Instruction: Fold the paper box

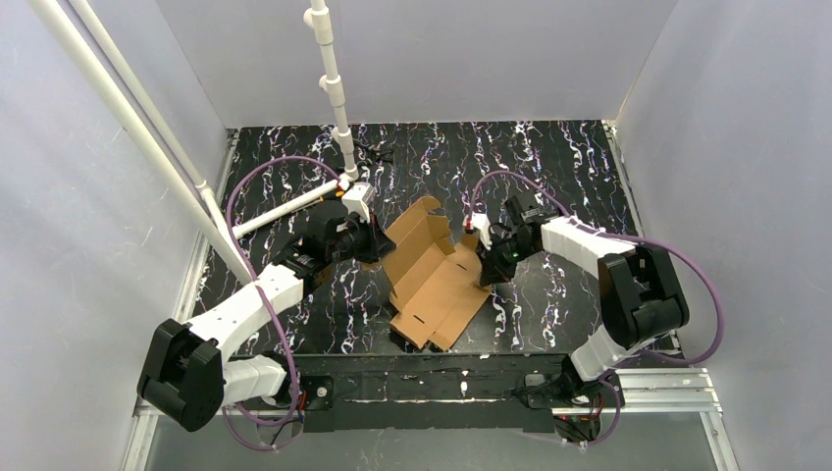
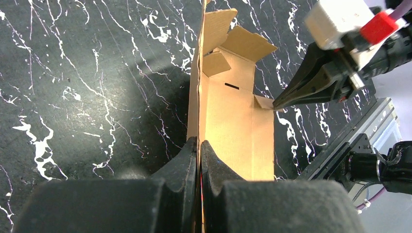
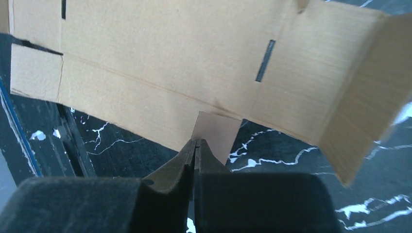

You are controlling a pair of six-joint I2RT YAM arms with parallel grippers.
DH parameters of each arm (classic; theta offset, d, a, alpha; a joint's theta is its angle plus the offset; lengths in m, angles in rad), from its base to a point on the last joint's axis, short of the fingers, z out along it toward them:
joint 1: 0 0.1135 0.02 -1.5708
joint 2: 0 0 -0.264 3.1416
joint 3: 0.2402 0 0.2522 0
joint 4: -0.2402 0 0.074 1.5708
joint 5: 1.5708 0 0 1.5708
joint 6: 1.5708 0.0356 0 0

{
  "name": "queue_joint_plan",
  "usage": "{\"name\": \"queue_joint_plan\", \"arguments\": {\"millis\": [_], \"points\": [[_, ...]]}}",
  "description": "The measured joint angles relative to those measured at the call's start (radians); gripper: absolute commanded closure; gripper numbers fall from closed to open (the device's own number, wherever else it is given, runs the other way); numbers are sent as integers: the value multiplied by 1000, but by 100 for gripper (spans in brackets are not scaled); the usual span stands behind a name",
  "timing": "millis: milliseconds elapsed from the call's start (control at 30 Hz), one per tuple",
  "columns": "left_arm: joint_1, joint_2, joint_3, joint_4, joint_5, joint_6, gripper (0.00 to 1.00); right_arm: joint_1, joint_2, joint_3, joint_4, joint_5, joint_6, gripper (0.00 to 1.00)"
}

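While the plain brown cardboard die-cut paper box [image 1: 439, 285] lies partly folded at the centre of the top view, on the black, white-veined table [image 1: 559, 167], both arms meet it from opposite sides. The left gripper [image 2: 199, 145], at the bottom centre of its wrist view, has its black fingers pressed together on the thin edge of an upright side wall [image 2: 194, 97]. The right gripper [image 3: 196, 144], in the lower middle of its own view, presses its closed fingers against a small tab [image 3: 218, 136] jutting from the box's long edge. An end flap stands raised at that view's right edge.
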Motion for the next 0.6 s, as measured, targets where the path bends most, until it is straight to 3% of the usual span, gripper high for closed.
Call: {"name": "queue_joint_plan", "arguments": {"millis": [433, 600], "points": [[0, 3, 11, 2, 10, 2, 100, 92, 121, 53, -50, 128, 31, 92], [0, 3, 11, 2, 20, 31, 100, 89, 124, 72, -84, 99, 8, 69]]}}
